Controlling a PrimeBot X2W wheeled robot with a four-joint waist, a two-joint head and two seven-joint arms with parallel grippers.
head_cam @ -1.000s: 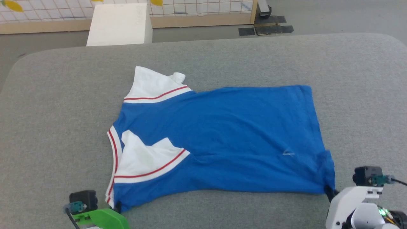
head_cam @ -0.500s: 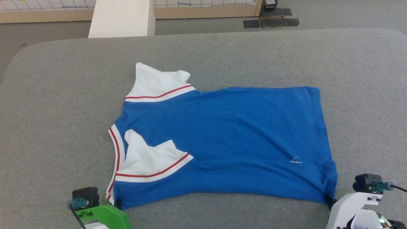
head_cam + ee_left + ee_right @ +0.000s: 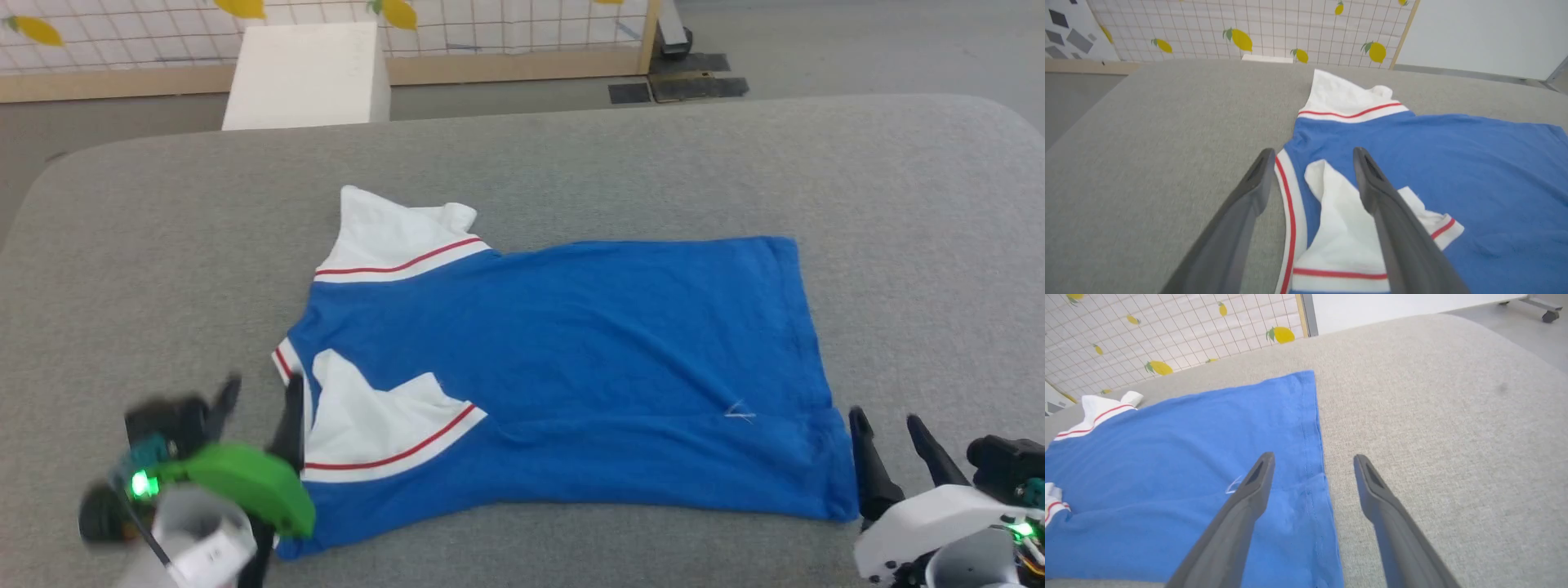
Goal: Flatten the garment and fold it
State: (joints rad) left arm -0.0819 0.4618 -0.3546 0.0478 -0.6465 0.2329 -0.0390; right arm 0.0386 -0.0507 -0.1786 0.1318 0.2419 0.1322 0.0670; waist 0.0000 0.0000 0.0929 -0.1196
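Both splayed, empty: left gripper [image 3: 1312, 153] at garment [image 3: 1453, 163] neckline [image 3: 1290, 204]; right gripper [image 3: 1312, 457] at hem [image 3: 1312, 428].

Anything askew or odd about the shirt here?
Yes. The near sleeve is folded inward onto the blue shirt instead of lying out, and the far sleeve has a curled tip. Not flat yet.

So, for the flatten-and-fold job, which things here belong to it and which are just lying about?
Belongs to the job: blue shirt; grey table it lies on; left gripper and right gripper, jaws open.
Just lying about: white box; lemon-print mesh panel; dark floor plates.
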